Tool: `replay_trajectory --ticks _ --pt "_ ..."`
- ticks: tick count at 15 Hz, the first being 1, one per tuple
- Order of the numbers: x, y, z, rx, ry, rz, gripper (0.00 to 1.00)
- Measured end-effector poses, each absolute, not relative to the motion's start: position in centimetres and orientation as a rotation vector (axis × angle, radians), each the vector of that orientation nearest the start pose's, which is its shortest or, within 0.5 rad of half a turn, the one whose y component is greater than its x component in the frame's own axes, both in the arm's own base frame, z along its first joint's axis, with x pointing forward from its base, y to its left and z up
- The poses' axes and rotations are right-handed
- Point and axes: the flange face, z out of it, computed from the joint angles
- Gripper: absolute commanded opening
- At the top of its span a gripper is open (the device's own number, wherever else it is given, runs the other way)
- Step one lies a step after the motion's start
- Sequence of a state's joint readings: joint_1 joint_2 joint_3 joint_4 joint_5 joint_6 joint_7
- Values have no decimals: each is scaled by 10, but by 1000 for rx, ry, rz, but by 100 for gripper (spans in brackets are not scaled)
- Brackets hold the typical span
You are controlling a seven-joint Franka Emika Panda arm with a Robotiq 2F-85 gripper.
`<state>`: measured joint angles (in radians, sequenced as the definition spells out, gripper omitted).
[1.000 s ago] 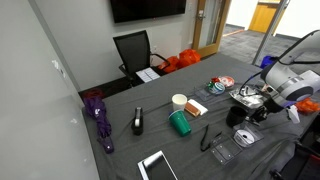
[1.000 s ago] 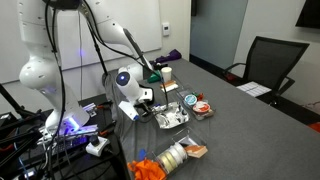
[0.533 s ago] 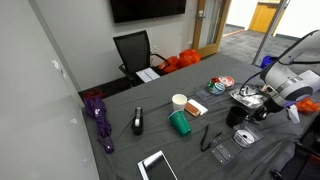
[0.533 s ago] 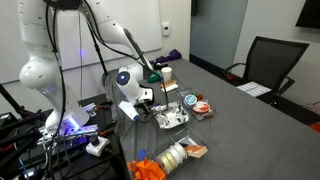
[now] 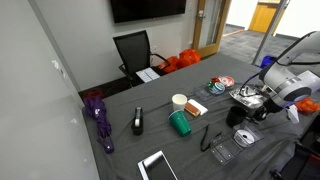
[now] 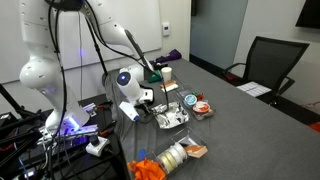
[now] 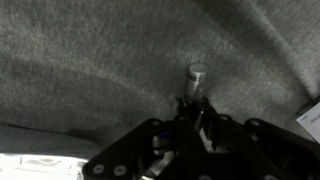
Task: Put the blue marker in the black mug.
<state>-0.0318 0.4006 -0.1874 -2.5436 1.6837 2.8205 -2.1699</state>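
In the wrist view my gripper (image 7: pixel 195 104) is shut on a thin marker (image 7: pixel 196 74). The marker's pale round end sticks out past the fingertips over grey cloth, and its colour does not show in this dark picture. In both exterior views the gripper (image 5: pixel 254 118) (image 6: pixel 150 98) hangs low over the table's end nearest the robot base. A short dark cylinder (image 5: pixel 236 116) that looks like the black mug stands just below and beside the gripper. It is not in the wrist view.
On the grey table (image 5: pixel 150 135) stand a green cup (image 5: pixel 180 123), a white paper cup (image 5: pixel 179 101), a black stapler-like object (image 5: pixel 137 121), a purple umbrella (image 5: pixel 98 115), a tablet (image 5: pixel 157 166), tape rolls (image 5: pixel 220 85) and a clear plastic container (image 6: pixel 168 116). Cables (image 6: pixel 60 140) lie by the base.
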Motion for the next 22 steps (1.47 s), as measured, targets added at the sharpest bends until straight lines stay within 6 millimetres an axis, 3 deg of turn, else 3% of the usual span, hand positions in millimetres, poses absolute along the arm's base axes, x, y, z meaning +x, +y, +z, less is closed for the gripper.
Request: replay_trajectory --ticks 6,11,17,22 --pt "351 -140 111 -2912 -497 -438 4" --pt "334 -134 118 -2886 -550 -353 4" --pt "319 -128 145 -2868 -552 -315 4" --pt "324 -126 171 -2871 -497 -378 4"
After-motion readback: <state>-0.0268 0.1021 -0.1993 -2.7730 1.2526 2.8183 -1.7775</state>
